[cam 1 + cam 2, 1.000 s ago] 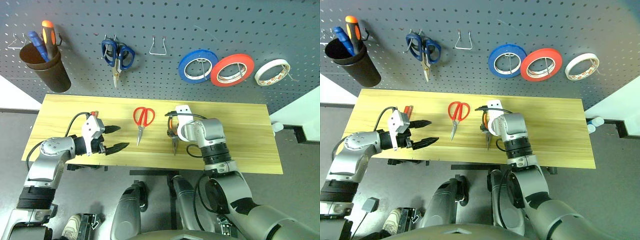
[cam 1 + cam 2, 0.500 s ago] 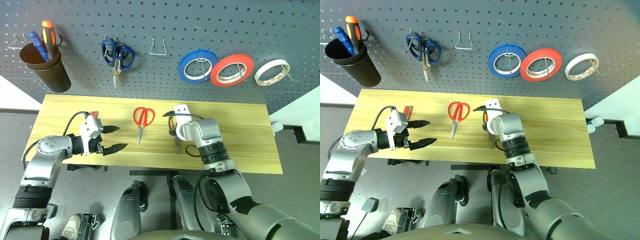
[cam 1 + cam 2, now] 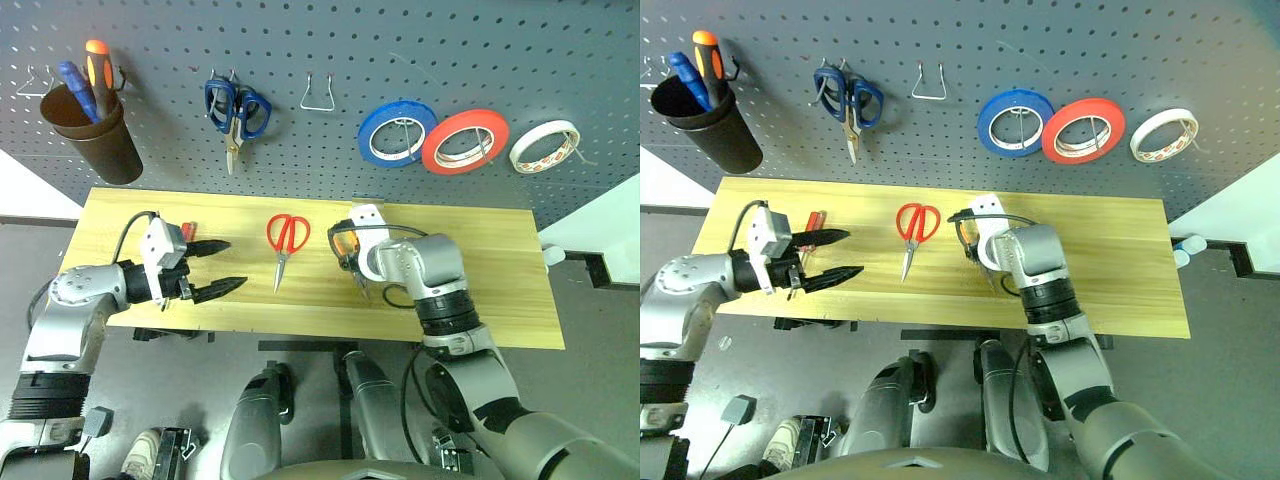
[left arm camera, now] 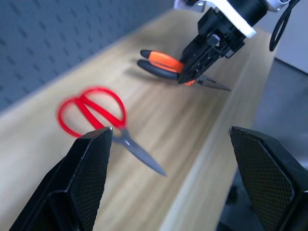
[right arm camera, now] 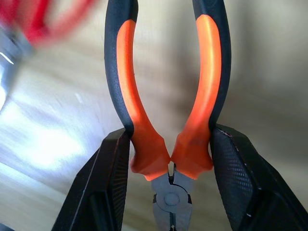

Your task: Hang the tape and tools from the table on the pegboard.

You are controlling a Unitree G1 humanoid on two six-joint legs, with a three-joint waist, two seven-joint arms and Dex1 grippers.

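Right tool (image 5: 169,159) clamped on pliers (image 3: 346,247), mid-counter (image 3: 500,260). Left tool (image 3: 215,268) wide, empty, near front left corner; red scissors (image 3: 286,235) between.

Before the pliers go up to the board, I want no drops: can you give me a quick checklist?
1. Right claw shut on the pliers, near the pivot: ok.
2. Pliers off the table: ok, seen in the left wrist view.
3. Free hook on the pegboard: ok.
4. Left claw open, holding nothing: ok.
5. Red-handled scissors hung up: not ok.
6. Grip firm enough for the lift: cannot tell.
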